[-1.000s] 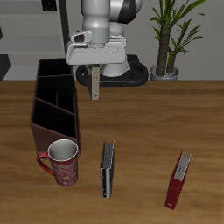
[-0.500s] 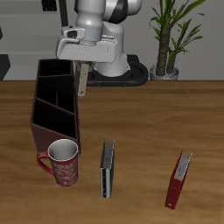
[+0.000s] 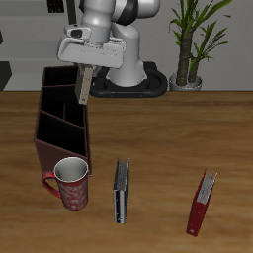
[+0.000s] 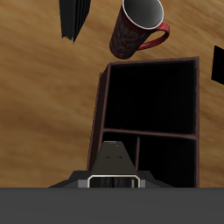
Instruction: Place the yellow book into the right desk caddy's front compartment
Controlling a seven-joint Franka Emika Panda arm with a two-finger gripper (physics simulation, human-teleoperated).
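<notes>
Nearest the counter [image 3: 168, 128] front: red mug [image 3: 70, 183], dark book [image 3: 121, 191], red book [image 3: 203, 203]. Behind the mug, right desk caddy [image 3: 61, 119], its far end partly hidden by the arm. Claw [image 3: 85, 81] pinches the yellow book [image 3: 85, 87] upright above the caddy's rim at the mug's 12 o'clock; fingertips indistinct.

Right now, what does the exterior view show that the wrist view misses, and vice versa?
Only the exterior view: the arm, the potted plant, the whole length of the right desk caddy, and the yellow book hanging from the tool over the caddy's rim. Only the wrist view: straight down into the caddy's compartments, with the book seen edge-on. Both: the red mug at the caddy's front end and the dark book.
</notes>
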